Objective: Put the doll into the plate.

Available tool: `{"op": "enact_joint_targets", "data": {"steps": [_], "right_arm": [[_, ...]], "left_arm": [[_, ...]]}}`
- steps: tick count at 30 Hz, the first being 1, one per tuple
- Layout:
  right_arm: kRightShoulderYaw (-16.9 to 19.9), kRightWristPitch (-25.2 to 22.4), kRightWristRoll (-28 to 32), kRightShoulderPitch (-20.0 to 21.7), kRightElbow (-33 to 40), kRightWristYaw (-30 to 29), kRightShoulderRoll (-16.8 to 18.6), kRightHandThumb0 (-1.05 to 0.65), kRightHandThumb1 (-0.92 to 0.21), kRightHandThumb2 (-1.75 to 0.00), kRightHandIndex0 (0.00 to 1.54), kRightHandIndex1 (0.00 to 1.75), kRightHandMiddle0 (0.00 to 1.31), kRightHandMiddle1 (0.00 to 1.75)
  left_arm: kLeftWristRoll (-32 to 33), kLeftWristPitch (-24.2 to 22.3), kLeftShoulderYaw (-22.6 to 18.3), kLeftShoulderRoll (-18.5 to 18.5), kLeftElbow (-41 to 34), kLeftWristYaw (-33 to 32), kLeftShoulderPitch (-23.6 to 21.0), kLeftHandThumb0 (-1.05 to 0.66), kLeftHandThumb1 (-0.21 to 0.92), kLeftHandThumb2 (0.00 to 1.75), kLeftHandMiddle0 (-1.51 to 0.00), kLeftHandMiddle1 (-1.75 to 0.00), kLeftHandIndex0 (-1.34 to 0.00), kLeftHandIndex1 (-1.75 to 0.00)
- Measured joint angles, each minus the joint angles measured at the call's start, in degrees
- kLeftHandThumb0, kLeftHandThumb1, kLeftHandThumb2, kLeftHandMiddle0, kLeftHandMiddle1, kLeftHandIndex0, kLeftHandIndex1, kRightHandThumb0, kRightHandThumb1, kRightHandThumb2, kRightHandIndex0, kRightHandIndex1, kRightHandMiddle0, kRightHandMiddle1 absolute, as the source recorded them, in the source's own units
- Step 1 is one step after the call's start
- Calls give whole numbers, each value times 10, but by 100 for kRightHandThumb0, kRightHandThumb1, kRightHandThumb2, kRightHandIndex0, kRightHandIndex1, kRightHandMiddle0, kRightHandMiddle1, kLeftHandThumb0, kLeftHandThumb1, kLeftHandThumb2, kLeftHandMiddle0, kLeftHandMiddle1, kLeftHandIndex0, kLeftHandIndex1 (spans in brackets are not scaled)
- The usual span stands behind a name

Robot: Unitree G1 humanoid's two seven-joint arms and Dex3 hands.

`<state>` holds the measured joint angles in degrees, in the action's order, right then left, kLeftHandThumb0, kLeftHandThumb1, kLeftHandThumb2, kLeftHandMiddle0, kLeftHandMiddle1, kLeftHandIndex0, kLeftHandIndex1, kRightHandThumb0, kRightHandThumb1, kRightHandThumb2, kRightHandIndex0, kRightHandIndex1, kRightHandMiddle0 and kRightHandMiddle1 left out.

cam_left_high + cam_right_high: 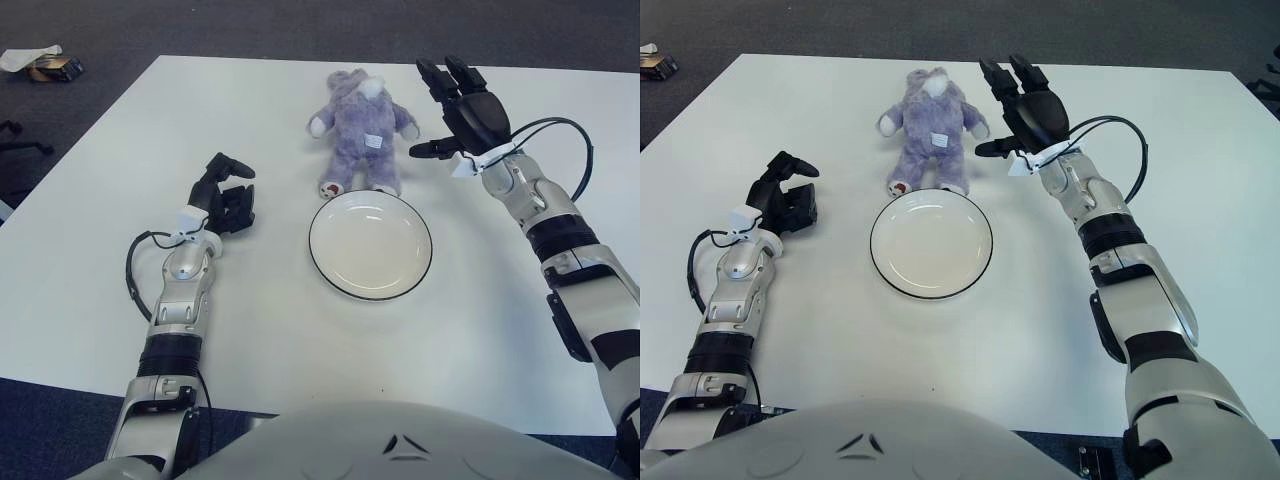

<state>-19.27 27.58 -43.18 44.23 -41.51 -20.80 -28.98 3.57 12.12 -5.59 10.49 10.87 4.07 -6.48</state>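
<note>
A purple plush doll [360, 130] sits upright on the white table, just beyond the white black-rimmed plate [370, 245], its feet near the plate's far rim. My right hand [455, 110] hovers close to the doll's right side, fingers spread and holding nothing, its thumb pointing at the doll's arm. My left hand [226, 195] shows to the left of the plate, fingers curled, nothing in it.
The white table [250, 330] spreads wide around the plate. Dark carpet lies beyond its far edge, with a small box and crumpled paper [40, 62] on the floor at the far left. A black cable [560, 135] loops off my right wrist.
</note>
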Motion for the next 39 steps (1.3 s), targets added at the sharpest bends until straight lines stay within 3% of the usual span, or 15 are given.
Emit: {"op": "enact_joint_targets", "data": {"steps": [15,23,27,39], "right_arm": [[-26,4,-25,19,-14,-4,0,-105,-78,-22,0,0,0,0],[-40,24,-39,36,-33,-35,1,-104,-77,-21,0,0,0,0],[-57,30,-64,51,-59,-78,2,-104,-79,-22,0,0,0,0],[-112,26,-135,88,-155,-283,14,-101,-83,-24,0,0,0,0]], "left_arm": [[-8,3,3,-1,3,-6,0,-39,62,93,-115,-175,-38,-175],[-9,3,3,-3,2,-9,0,-39,63,92,-116,-175,-37,-175],[-15,3,3,-4,0,-12,0,-39,63,92,-117,-175,-38,-175],[-21,3,7,-5,-15,-19,7,-39,63,93,-119,-175,-38,-175]]}}
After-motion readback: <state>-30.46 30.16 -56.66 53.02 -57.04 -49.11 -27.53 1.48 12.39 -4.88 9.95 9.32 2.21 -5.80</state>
